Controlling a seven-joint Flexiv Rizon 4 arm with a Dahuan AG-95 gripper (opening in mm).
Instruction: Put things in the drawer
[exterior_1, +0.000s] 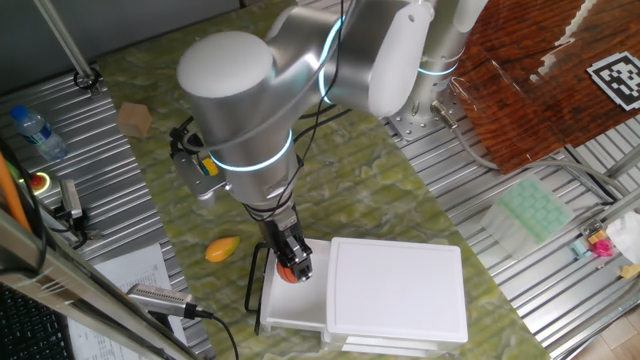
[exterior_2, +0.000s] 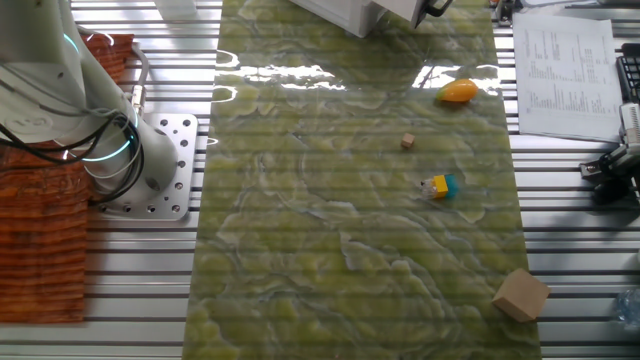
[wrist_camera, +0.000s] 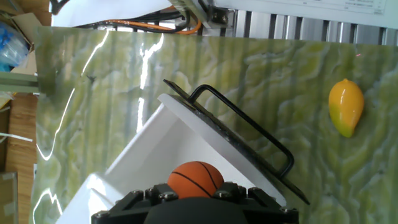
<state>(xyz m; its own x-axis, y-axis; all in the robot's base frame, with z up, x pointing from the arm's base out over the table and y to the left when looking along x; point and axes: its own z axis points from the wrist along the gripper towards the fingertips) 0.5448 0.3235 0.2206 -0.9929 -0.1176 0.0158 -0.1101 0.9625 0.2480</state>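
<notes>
My gripper (exterior_1: 293, 264) hangs over the open white drawer (exterior_1: 285, 308), shut on the orange basketball-like ball (exterior_1: 292, 271). In the hand view the ball (wrist_camera: 196, 178) sits between the jaws just above the drawer's white floor (wrist_camera: 149, 163), behind its black bar handle (wrist_camera: 249, 130). The yellow-orange mango (wrist_camera: 346, 106) lies on the green mat outside the drawer, also seen as the mango (exterior_1: 223, 248) left of the handle. Further out on the mat lie a tiny brown cube (exterior_2: 407, 142) and a yellow-and-teal block (exterior_2: 438, 187).
The white cabinet's flat top (exterior_1: 400, 290) spreads right of the drawer. A cardboard-coloured block (exterior_1: 134, 118) stands on the mat's far left. A water bottle (exterior_1: 38, 130) lies at the left edge, a pale green tray (exterior_1: 535, 210) at the right.
</notes>
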